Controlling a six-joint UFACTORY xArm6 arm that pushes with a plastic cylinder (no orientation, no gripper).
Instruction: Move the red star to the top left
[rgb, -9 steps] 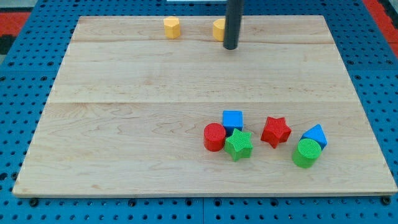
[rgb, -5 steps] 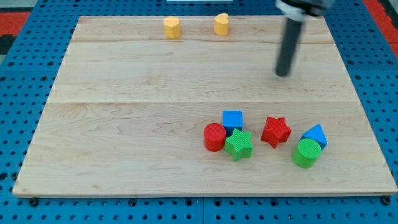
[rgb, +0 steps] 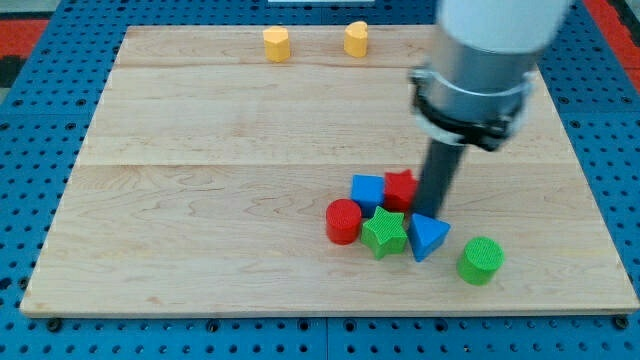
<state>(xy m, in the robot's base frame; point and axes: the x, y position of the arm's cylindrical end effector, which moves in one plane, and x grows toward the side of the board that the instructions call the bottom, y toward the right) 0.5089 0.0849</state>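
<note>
The red star (rgb: 400, 188) lies low and right of the board's middle, partly hidden behind my rod. It touches the blue cube (rgb: 368, 191) on its left. My tip (rgb: 432, 213) is against the star's right side, just above the blue triangular block (rgb: 428, 236). The green star (rgb: 385, 233) sits just below the red star and the blue cube. The red cylinder (rgb: 343, 221) is to the green star's left.
A green cylinder (rgb: 481, 260) stands toward the view's bottom right. Two yellow blocks (rgb: 276, 43) (rgb: 356, 38) sit near the board's top edge. The arm's white and dark body (rgb: 480, 70) hangs over the board's upper right.
My tip moved from the board's top down and right, then to the red star's right side. The red star slid left against the blue cube. The blue triangular block and green cylinder shifted left and down.
</note>
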